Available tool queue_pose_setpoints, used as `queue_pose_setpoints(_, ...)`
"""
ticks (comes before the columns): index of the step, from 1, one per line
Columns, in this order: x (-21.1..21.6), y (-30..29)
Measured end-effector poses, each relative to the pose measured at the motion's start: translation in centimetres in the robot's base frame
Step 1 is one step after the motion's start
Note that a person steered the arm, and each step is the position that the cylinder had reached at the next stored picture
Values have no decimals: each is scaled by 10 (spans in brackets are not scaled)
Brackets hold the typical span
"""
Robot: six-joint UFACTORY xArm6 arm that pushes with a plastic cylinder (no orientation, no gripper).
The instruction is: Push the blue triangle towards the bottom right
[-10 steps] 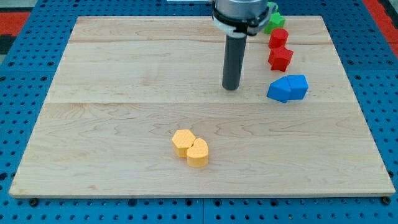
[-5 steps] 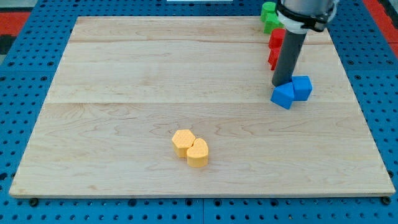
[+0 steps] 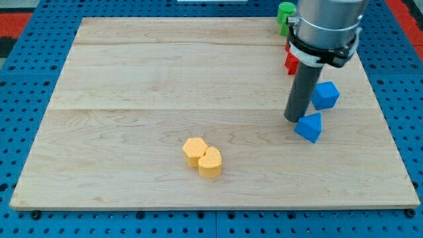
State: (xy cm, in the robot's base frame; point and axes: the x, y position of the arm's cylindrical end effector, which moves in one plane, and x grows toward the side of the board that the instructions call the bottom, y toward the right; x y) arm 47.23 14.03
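The blue triangle (image 3: 309, 127) lies on the wooden board (image 3: 132, 99) at the view's right, a little below mid height. My tip (image 3: 293, 119) stands right at the triangle's upper left edge, touching or nearly touching it. A second blue block (image 3: 325, 94) sits apart, above and to the right of the triangle, next to the rod.
Two yellow blocks (image 3: 202, 157) lie together in the lower middle of the board. Red blocks (image 3: 291, 63) and a green block (image 3: 285, 13) stand at the view's top right, partly hidden behind the arm.
My tip moved from the board's upper middle to the right, then down. The two blue blocks, first joined, have separated; the triangle slid down and slightly right.
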Motion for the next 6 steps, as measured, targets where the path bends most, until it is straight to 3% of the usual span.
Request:
queue_pose_setpoints(4, 22, 15)
queue_pose_setpoints(6, 0, 34)
